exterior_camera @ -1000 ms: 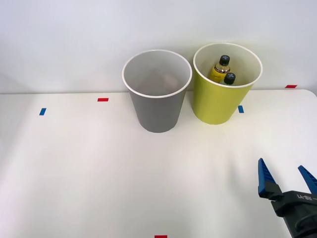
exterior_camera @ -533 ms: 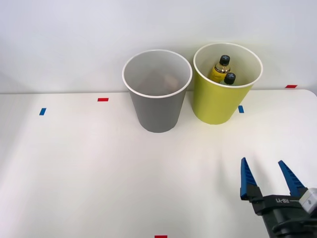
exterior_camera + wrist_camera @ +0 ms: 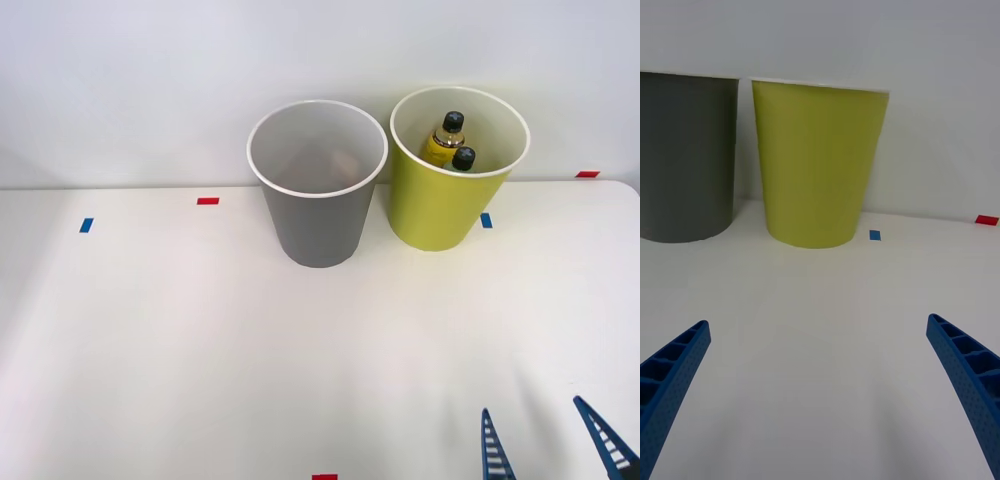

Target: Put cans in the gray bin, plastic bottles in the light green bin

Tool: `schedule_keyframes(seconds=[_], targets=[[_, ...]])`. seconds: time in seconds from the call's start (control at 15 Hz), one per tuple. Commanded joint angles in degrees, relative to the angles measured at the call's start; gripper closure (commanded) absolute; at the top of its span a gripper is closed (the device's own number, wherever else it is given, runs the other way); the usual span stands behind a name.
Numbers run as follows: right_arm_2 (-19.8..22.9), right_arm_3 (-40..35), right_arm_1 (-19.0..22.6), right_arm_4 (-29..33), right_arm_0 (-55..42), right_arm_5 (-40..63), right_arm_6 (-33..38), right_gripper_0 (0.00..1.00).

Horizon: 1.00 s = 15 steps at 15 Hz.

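Right end effector (image 3: 548,447) pulled back, ribbed blue fingers (image 3: 968,377) apart

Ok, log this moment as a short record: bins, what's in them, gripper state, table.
gray bin: upright on the table, beside the green bin; contents hard to make out
green bin: upright, holds two bottles
bottles: black caps, one with a yellow body
right gripper: open, holding nothing, low at the table's near edge
table: white, small red and blue tape marks
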State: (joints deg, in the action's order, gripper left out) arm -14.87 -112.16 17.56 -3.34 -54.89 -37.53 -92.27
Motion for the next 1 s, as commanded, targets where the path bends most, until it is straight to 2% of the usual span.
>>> schedule_keyframes(seconds=[0.07, 0.67, 1.0], targets=[[-2.62, 5.29, 2.04, -1.14, -1.0, -6.59, 0.6, 0.0], [-8.77, 5.29, 4.23, 0.09, -4.17, -7.38, 0.87, 0.0], [-8.5, 5.29, 4.41, 0.0, -4.17, -7.38, 0.69, 0.0]])
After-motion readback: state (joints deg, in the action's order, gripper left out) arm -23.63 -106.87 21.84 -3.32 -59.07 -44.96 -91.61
